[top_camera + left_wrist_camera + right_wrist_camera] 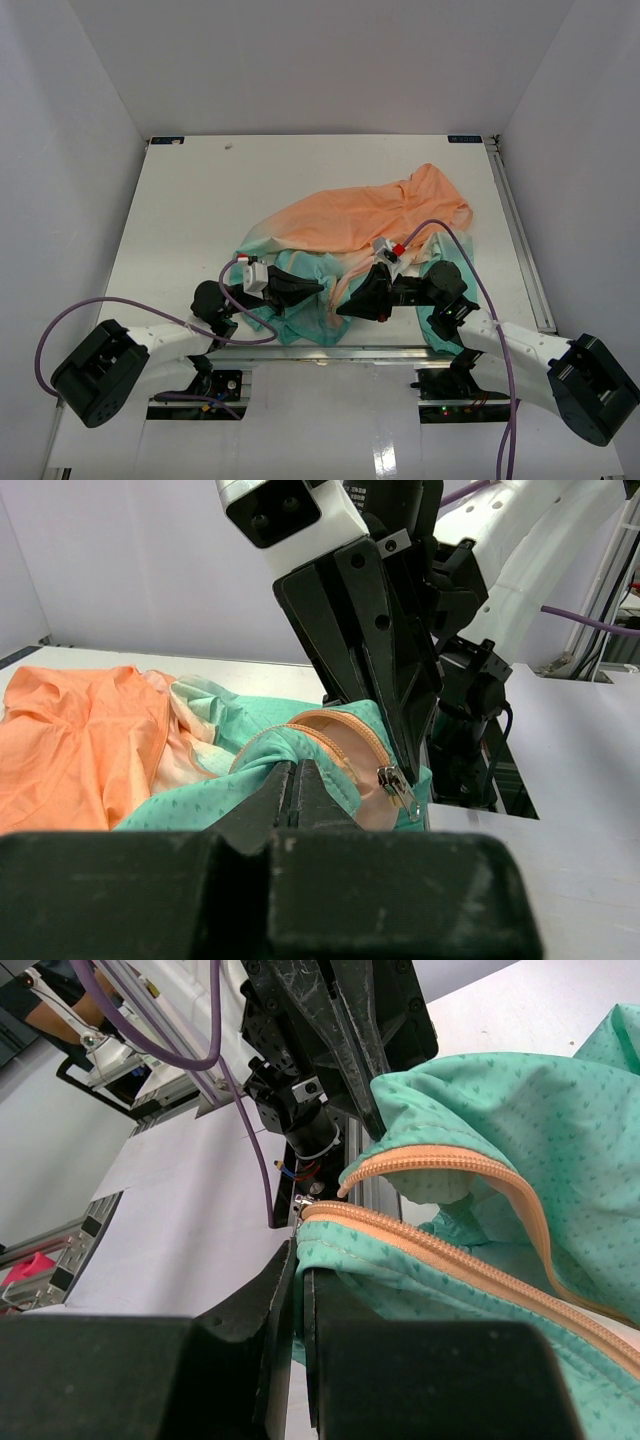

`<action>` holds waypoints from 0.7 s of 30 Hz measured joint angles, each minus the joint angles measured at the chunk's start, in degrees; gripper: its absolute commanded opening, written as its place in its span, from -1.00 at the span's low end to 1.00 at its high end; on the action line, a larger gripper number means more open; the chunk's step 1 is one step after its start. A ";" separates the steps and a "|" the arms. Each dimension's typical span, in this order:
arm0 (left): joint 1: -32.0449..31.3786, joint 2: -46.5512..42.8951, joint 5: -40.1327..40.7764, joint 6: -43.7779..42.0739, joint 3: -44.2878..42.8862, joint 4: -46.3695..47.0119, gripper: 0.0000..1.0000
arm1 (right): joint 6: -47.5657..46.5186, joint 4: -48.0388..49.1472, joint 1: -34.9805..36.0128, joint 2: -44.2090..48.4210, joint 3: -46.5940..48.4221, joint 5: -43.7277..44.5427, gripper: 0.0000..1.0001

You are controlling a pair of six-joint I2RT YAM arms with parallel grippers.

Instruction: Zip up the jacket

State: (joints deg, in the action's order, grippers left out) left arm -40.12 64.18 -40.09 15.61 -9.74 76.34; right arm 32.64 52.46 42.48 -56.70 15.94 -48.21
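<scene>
Okay, both clenched on the jacket (pixel 370 215): your left gripper (pixel 293 788) pinches its teal edge, your right gripper (pixel 300 1260) bites the seam right by the zipper pull (pixel 398 785). Hold the left taut and draw the pull straight along the orange teeth (pixel 450 1260), so nothing bunches under it. Jacket lies crumpled mid-worktop (pixel 190 200); the worktop is white, with plain white walls (pixel 300 60) around.

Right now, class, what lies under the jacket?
The jacket lies on the white table, seen around it. Its folds hide anything else beneath. The left gripper and right gripper pinch its teal edge by the zipper.
</scene>
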 measured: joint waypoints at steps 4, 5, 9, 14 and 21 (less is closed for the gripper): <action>0.00 0.29 0.01 0.11 0.01 0.00 -1.00 | 0.02 0.13 0.00 -0.15 0.00 0.02 -0.84; 0.00 0.29 0.02 0.11 0.00 0.00 -1.00 | 0.02 0.14 0.00 -0.24 0.00 0.02 -0.84; 0.00 0.13 0.02 0.10 0.00 0.00 -1.00 | 0.03 0.16 0.00 -1.08 0.00 0.02 -0.84; 0.00 -1.48 0.02 -0.11 0.00 -0.01 -1.00 | 0.12 0.22 0.00 -2.08 0.00 0.00 -0.85; 0.00 -2.37 0.00 -0.13 0.00 0.00 -1.00 | 0.29 0.30 0.00 -2.26 0.00 0.00 -0.84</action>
State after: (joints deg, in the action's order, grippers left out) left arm -40.12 61.81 -40.10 15.49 -9.74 76.34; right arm 32.93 52.76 42.48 -58.96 15.94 -48.21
